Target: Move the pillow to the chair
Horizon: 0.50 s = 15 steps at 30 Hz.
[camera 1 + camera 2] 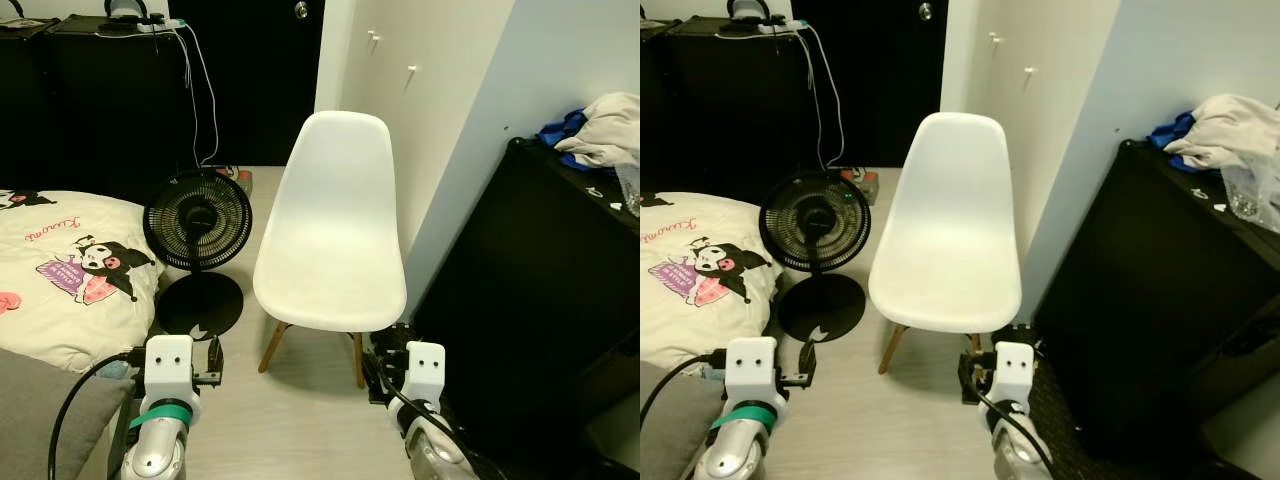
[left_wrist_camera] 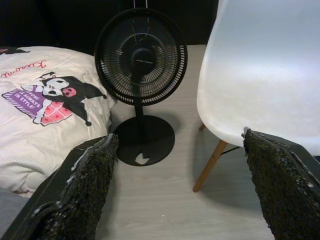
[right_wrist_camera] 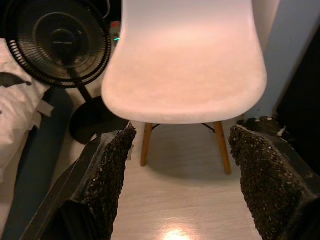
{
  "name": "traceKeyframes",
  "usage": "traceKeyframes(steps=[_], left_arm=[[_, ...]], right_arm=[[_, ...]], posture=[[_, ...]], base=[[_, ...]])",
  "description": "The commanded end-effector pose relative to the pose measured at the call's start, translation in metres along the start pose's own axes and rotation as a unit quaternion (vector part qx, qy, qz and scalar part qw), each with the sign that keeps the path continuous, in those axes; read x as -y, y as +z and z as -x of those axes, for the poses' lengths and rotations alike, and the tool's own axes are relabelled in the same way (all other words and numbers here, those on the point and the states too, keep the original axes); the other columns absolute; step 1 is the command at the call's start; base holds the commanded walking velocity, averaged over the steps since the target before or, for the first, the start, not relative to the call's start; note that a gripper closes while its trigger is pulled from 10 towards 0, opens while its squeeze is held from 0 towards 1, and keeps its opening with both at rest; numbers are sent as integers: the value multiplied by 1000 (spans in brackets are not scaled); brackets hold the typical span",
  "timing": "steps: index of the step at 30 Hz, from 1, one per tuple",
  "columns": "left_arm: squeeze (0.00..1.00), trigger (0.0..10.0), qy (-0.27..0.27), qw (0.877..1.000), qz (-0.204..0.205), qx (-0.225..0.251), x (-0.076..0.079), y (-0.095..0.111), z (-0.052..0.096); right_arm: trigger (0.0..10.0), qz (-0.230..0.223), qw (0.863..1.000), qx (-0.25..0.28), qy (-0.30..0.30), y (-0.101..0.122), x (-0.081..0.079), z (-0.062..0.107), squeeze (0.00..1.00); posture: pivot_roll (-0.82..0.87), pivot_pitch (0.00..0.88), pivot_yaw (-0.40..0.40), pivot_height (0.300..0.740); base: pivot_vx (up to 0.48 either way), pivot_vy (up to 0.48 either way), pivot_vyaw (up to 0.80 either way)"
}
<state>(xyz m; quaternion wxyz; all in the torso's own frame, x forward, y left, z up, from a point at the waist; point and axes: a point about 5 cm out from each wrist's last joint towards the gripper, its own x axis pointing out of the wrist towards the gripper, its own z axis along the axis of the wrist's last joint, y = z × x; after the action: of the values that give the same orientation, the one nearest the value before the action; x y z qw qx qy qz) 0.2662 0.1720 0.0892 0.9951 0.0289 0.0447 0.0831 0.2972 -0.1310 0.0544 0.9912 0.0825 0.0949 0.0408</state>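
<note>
1. Cream cartoon-print pillow [image 1: 70, 275] lies mid-left; white moulded plastic chair [image 1: 335, 235] stands centre, seat bare
2. Left gripper [image 2: 180, 185] and right gripper [image 3: 180, 172] spread wide, holding nothing
3. Risk: black round pedestal fan [image 1: 198, 222] between them may be toppled in transit

A white chair [image 1: 330, 235], a black fan [image 1: 197, 220], and a cream cartoon-printed pillow [image 1: 65, 275].

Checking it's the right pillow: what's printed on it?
Cream pillow with a black cartoon character and purple-pink patch; clearest in the left wrist view.
</note>
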Motion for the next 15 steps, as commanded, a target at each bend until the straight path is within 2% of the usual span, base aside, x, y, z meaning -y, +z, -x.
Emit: traceKeyframes(steps=[1, 6, 7, 10, 15], left_arm=[[0, 10000, 2, 1000, -8, -9, 0, -4, 1], [0, 10000, 3, 1000, -10, -12, 0, -5, 2], [0, 10000, 3, 1000, -7, -13, 3, -6, 3], [0, 10000, 3, 1000, -4, -14, 6, -6, 4], [0, 10000, -9, 1000, -6, -12, 10, -5, 5]], right_arm=[[10000, -11, 1000, -12, -19, -5, 5, 1, 0], [10000, -11, 1000, -16, -21, -6, 5, 1, 0], [10000, 20, 1000, -12, -12, -5, 4, 2, 0], [10000, 35, 999, -13, -4, -5, 3, 3, 0], [10000, 39, 999, -14, -5, -6, 5, 3, 0]], posture=[[65, 53, 4, 740], [63, 52, 4, 740], [60, 61, -2, 740], [61, 65, -5, 740], [65, 70, -7, 740]], base=[[0, 0, 0], [0, 0, 0], [0, 0, 0], [0, 0, 0], [0, 0, 800]])
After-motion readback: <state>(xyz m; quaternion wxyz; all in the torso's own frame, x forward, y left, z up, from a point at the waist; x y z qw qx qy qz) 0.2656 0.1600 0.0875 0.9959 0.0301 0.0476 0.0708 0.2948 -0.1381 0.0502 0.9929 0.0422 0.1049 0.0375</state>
